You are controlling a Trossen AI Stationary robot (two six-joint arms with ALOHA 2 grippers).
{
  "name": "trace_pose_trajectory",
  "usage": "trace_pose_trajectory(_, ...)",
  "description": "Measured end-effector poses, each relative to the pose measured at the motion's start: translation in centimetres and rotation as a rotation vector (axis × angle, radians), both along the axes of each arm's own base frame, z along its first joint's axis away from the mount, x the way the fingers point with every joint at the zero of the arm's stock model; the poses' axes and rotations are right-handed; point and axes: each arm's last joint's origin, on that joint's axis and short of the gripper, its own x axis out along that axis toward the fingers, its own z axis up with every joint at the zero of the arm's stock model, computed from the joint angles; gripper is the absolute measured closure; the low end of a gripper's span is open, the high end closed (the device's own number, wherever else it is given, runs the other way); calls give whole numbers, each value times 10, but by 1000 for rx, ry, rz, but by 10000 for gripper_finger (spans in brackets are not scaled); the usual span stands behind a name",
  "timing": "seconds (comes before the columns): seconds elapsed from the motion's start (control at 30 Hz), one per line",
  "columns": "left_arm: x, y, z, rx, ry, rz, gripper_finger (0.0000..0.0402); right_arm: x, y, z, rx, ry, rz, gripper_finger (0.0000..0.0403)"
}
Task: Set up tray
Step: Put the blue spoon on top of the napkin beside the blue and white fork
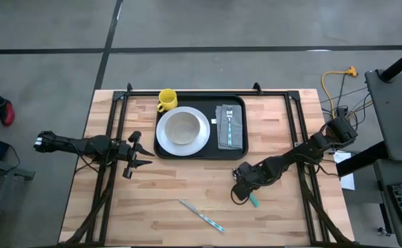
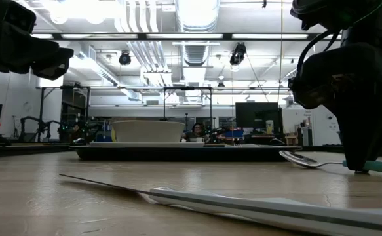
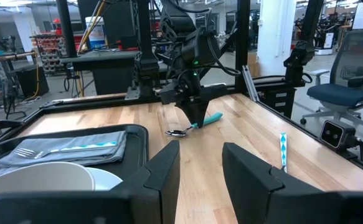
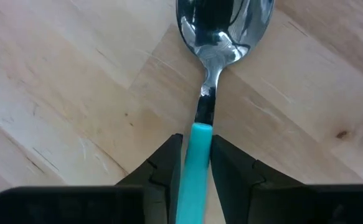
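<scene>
The black tray [image 1: 236, 153] lies at the table's far middle. It holds a white plate with a bowl [image 1: 182, 129], a yellow mug [image 1: 167, 100] and a grey napkin with a fork [image 1: 229, 126]. My right gripper [image 1: 245, 190] is down on the wood in front of the tray's right end, closing on a spoon [image 4: 213, 56] with a teal handle. My left gripper [image 1: 137, 153] is open and empty, left of the tray; its fingers show apart in the left wrist view [image 3: 200, 171]. A teal-handled knife [image 1: 202, 215] lies flat near the front edge. My right gripper has the spoon's teal handle [image 4: 200, 143] between its two fingers [image 4: 164, 167], close to where the handle meets the metal neck. The fingers come from above, pointing down, one on each side of the handle. The spoon's bowl [image 4: 223, 17] lies on the wood.
Black frame bars [image 1: 111, 138] run along the table's left, right and far sides. Bare wood [image 1: 152, 200] lies between the tray and the front edge, apart from the knife, the spoon and my right gripper. Cables and a stand [image 1: 394, 103] are off the table's right side.
</scene>
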Motion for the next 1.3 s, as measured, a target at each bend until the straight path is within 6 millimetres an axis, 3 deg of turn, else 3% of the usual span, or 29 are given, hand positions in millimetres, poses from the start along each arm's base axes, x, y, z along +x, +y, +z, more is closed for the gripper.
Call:
trace_pose_trajectory(0.27,0,0,0,0,0,0,299,1,0,0,-8,-10,18,340)
trace_pose_trajectory(0.47,0,0,0,0,0,0,299,1,0,0,21,0,-57,380)
trace_pose_trajectory(0.67,0,0,0,0,0,0,299,3,1,2,22,-5,-43,380)
trace_pose_trajectory(0.93,0,0,0,0,0,0,299,27,-1,28,-25,-135,42,380)
trace_pose_trajectory(1.3,0,0,0,0,0,0,299,54,-32,55,-116,-214,-56,380)
